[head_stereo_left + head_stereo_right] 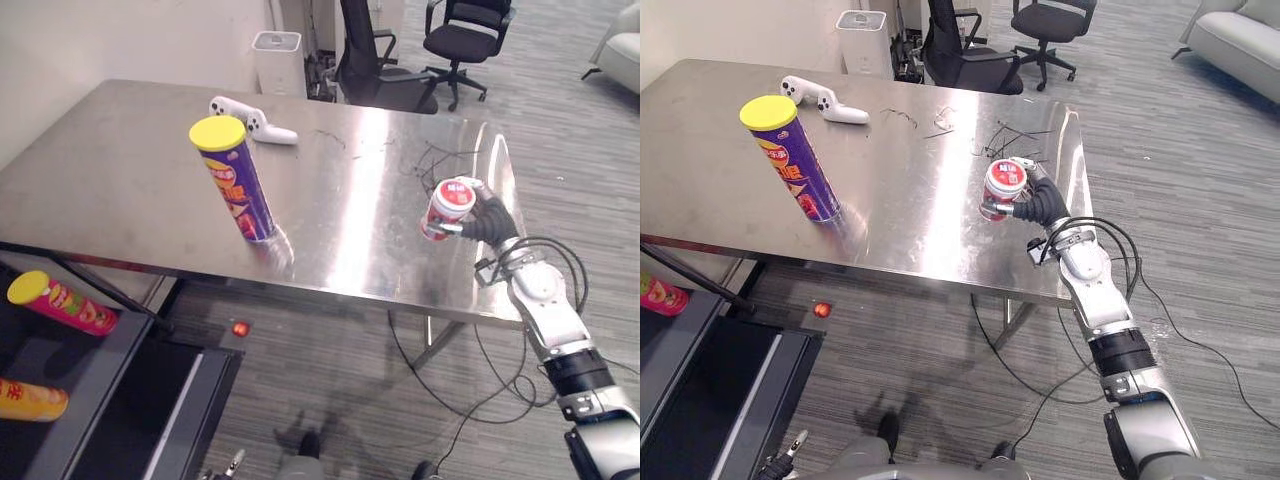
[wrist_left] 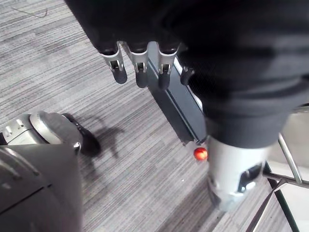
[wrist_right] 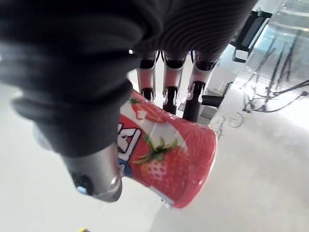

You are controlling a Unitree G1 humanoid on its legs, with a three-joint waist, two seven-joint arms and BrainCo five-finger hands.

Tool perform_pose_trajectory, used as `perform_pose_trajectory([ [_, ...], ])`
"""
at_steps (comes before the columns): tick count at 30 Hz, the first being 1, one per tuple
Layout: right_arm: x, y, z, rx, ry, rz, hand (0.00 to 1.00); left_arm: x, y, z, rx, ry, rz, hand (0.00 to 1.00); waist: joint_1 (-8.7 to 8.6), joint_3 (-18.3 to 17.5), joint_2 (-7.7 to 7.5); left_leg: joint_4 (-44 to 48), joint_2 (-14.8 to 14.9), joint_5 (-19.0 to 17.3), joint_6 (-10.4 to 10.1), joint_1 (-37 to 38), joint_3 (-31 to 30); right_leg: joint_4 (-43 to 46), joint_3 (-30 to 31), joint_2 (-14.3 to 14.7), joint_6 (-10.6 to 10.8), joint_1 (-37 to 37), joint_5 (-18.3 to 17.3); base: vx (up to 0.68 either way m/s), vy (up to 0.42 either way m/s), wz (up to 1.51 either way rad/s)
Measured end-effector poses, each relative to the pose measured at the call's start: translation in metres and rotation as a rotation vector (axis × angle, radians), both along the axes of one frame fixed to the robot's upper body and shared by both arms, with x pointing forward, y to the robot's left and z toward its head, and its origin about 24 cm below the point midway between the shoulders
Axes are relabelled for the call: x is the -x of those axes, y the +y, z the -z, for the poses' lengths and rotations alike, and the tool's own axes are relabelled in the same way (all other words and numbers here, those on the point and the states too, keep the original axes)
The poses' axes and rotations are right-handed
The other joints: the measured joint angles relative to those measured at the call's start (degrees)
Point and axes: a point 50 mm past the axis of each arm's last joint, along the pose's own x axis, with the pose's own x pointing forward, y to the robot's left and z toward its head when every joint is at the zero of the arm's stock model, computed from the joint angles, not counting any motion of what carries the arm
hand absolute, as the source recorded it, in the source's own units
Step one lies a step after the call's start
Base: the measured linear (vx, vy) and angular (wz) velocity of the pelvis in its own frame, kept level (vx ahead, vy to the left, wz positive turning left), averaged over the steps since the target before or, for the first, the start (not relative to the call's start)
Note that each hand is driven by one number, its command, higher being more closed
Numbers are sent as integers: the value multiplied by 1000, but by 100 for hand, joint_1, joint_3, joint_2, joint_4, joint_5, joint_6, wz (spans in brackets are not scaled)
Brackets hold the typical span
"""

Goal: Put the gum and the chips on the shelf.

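So far neither item has reached the shelf (image 1: pixel 100 385), judging by where things lie. At 3 o'clock in the head view, the robot's right hand (image 1: pixel 487 222) has its fingers (image 3: pixel 170 92) and thumb wrapped around the gum tub (image 1: pixel 447 208). This is a small red container printed with strawberries, tipped to one side near the right edge of the steel counter (image 1: pixel 120 170). It is lifted clear of the surface. The chips can (image 1: pixel 235 182), purple with its yellow lid in place, stands untouched on the counter at 10 o'clock, well apart from the gum. The dark shelf sits below the counter at 8 o'clock and holds a pink can (image 1: pixel 65 303) and an orange can (image 1: pixel 30 400), both standing upright. The left hand (image 2: pixel 141 67) hangs over the floor, fingers straight and empty. Both carries seem left to do, most likely the gum first. A white game controller (image 1: pixel 250 118) lies at 11 o'clock.
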Motion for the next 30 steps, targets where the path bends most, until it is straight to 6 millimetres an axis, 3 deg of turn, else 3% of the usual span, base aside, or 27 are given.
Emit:
perform_pose_trajectory([
  [4, 7, 4, -3, -30, -6, -63, 100, 1, 2, 0, -4, 1, -8, 0, -4, -72, -64, -3, 14, -2, -2, 56, 118, 1, 117, -1, 28, -7, 20, -9, 1, -13],
  [16, 22, 6, 13, -28, 57, -131, 100, 8, 7, 0, -15, 25, -64, 0, -14, -324, -84, -34, 42, 5, -12, 138, 238, 54, 260, 1, 42, -37, 32, -13, -2, -6],
  [20, 21, 8, 13, -42, 62, -138, 100, 4, 7, -1, -12, 3, -83, 0, 17, -247, 20, 952, 56, -354, -46, -265, -128, 856, 64, -99, -18, -134, -418, -36, -3, 38],
  [23, 19, 25, 12, -54, 60, -195, 100, 3, 8, -2, -2, -25, -137, 0, 65, -129, 168, 1422, 105, -392, -70, -525, -581, 1219, -290, -46, -83, -19, -672, -123, -64, 67],
  [25, 14, 31, 10, -49, 58, -210, 100, 3, 3, -2, 31, -61, -198, 0, 173, -3, 378, 1402, 214, -352, -136, -651, -793, 1328, -542, 67, -162, -4, -791, -246, -107, 69],
  [27, 10, 28, 15, -49, 85, -191, 100, 8, -2, 0, 59, -64, -228, 0, 329, 111, 582, 1243, 320, -334, 48, -727, -737, 1411, -690, 120, -157, -11, -883, -281, -131, 62],
  [28, 10, 25, 20, -51, 107, -173, 100, 19, -2, 1, 70, -56, -258, 0, 332, 109, 579, 795, 546, -276, 576, -649, -157, 1410, -668, 182, -214, -1, -915, -200, -190, 94],
  [29, 12, 19, 23, -56, 105, -154, 100, 22, -1, 2, 69, -45, -260, 0, 290, 104, 545, 556, 658, -414, 860, -625, 360, 1283, -716, 181, -300, 6, -945, -286, -235, 148],
  [30, 15, 6, 24, -60, 93, -101, 100, 22, -2, 2, 73, -44, -254, 0, 172, 128, 415, 727, 849, -477, 1007, -776, 1190, 1161, -1068, 43, -457, 9, -865, -186, -150, 146],
])
